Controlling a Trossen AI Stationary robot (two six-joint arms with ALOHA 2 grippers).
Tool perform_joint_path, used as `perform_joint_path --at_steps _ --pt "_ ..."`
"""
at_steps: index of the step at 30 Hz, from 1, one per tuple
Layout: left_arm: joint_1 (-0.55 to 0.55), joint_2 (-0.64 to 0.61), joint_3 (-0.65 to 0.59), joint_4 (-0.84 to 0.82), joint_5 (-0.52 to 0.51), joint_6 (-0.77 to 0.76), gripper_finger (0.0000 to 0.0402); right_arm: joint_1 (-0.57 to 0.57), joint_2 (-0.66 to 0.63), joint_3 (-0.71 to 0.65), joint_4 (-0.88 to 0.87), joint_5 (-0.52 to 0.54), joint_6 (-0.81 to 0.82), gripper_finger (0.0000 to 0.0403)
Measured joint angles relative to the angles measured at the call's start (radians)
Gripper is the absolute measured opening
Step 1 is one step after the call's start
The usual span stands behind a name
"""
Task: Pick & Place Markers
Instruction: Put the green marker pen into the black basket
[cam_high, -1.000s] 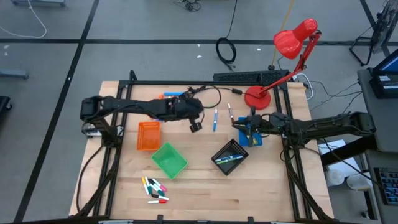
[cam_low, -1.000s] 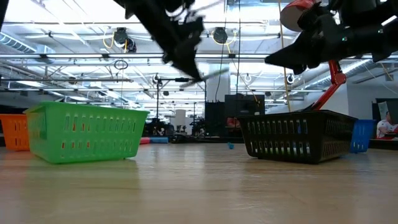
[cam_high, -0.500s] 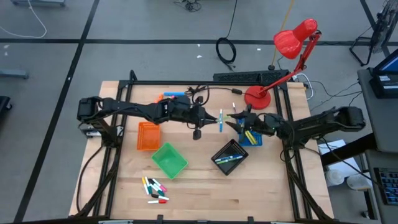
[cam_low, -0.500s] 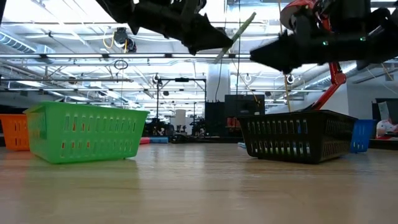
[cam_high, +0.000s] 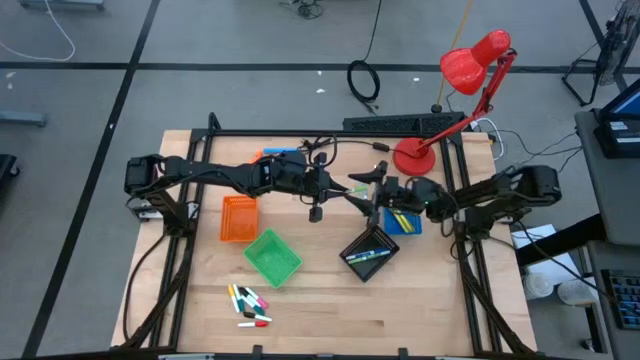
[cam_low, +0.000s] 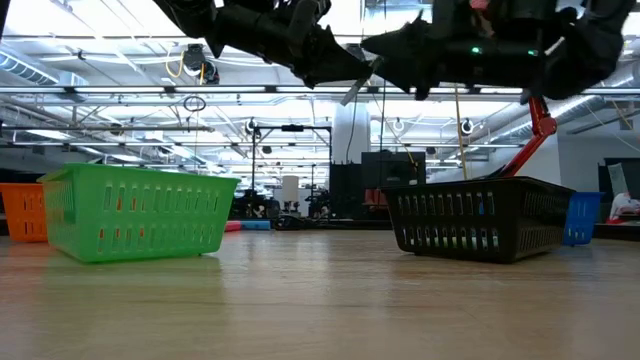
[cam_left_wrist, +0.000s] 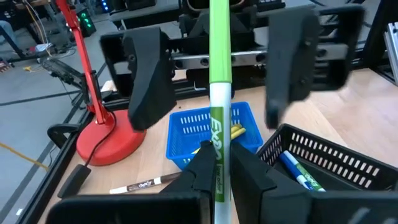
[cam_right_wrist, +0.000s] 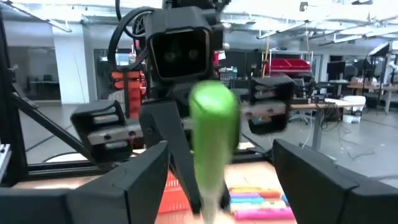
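Observation:
A white marker with a green cap (cam_left_wrist: 215, 118) hangs high over the table's middle, with my left gripper (cam_left_wrist: 216, 177) shut on it. In the low view the marker (cam_low: 358, 82) slants upward, away from my left gripper (cam_low: 335, 68). My right gripper (cam_right_wrist: 217, 180) is open. Its two fingers (cam_left_wrist: 146, 81) stand on either side of the green cap (cam_right_wrist: 214, 127) without touching it. From above, my left gripper (cam_high: 335, 186) and my right gripper (cam_high: 374, 190) face each other above the black tray (cam_high: 352, 243). My left gripper pinches the marker's white barrel (cam_left_wrist: 217, 158) between its two fingers, at the end away from the cap. The fingers come about level from the table's left. The marker sticks out beyond the fingertips toward my right gripper, lifted clear of everything.
Orange tray (cam_high: 238, 217), green tray (cam_high: 272, 257), black tray with markers inside and blue tray (cam_high: 405, 221) with yellow markers sit mid-table. Several loose markers (cam_high: 248, 303) lie near the front edge, and one (cam_left_wrist: 140, 185) by the red lamp's base (cam_high: 412, 155).
My left gripper has carried the marker up and toward the table's right, and the marker has tipped from near level to slanting upward. My right gripper has moved toward the table's left to the marker's cap end and has opened wide around it.

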Motion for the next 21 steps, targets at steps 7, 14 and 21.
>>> perform_joint_path --at_steps 7,14,21 --pt "0.000 0.000 0.000 -0.005 0.000 -0.001 0.0028 0.000 0.025 0.017 -0.016 0.009 -0.078 0.0223" --pt "0.002 0.000 0.000 -0.005 -0.001 0.015 0.0029 0.000 0.002 -0.015 -0.020 0.009 -0.084 0.0159" --pt "0.011 0.000 0.000 -0.003 0.000 -0.010 0.0029 0.000 0.001 -0.016 -0.018 0.007 -0.115 0.0060"
